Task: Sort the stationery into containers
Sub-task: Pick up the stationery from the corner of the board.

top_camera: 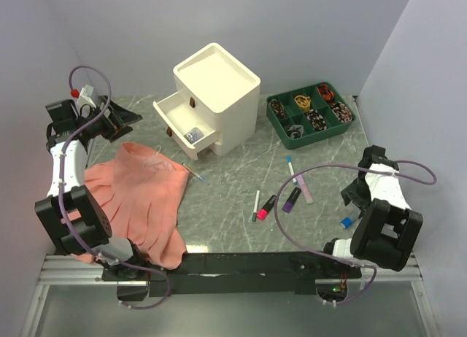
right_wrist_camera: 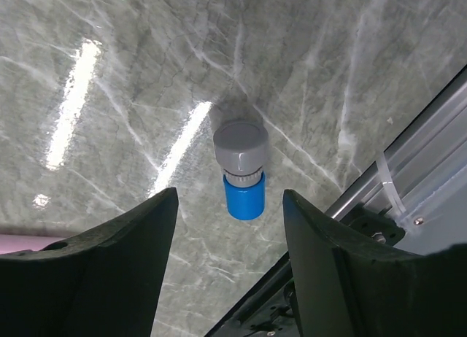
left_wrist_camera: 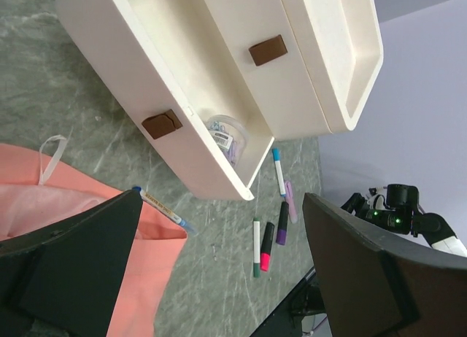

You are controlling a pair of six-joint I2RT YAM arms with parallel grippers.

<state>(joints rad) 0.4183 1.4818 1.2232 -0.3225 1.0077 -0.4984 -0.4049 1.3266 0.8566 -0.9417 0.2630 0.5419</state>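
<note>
The cream-white cabinet (top_camera: 217,96) stands at the back centre with its lower drawer pulled out; a small clear box (top_camera: 193,135) lies in it, also in the left wrist view (left_wrist_camera: 223,130). On the table lie a thin pen (top_camera: 195,173), a green-capped marker (top_camera: 256,204), a pink highlighter (top_camera: 267,207), a purple highlighter (top_camera: 292,200), a lilac one (top_camera: 304,189) and a blue-capped pen (top_camera: 291,165). My left gripper (top_camera: 120,118) is open and empty, left of the cabinet. My right gripper (right_wrist_camera: 230,206) is open over a small blue and grey capped item (right_wrist_camera: 241,169).
A salmon-pink cloth (top_camera: 139,198) covers the near left. A green divided tray (top_camera: 277,105) with small dark items stands at the back right. The blue and grey item (top_camera: 347,222) lies near the front right edge, by the metal rail (right_wrist_camera: 408,184).
</note>
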